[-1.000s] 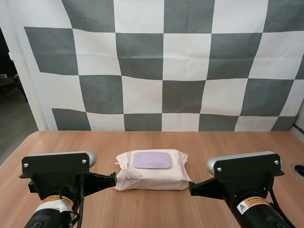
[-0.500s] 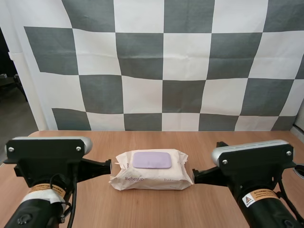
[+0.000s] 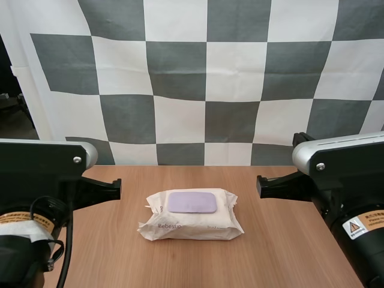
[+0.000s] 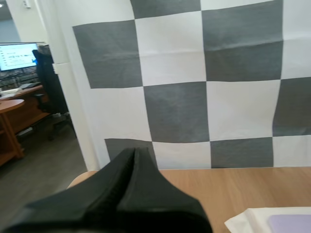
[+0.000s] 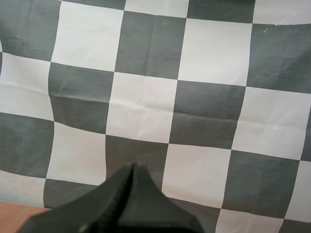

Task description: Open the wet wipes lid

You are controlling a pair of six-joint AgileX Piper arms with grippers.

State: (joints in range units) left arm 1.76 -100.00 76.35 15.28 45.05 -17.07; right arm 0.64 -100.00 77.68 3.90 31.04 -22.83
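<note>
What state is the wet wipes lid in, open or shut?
Shut. The purple lid lies flat on top of the wet wipes pack, with no edge lifted.

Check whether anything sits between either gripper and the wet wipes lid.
Nothing visible does. The wet wipes pack lies on the table, purple lid facing up and uncovered; the left gripper and right gripper flank it.

The pack of wet wipes (image 3: 191, 223) is cream-white with small brown lettering; its lid (image 3: 192, 202) is plain pale lilac. The table (image 3: 288, 252) is warm brown with fine wood grain. The left gripper (image 4: 134, 154) and right gripper (image 5: 134, 169) are matte black.
</note>
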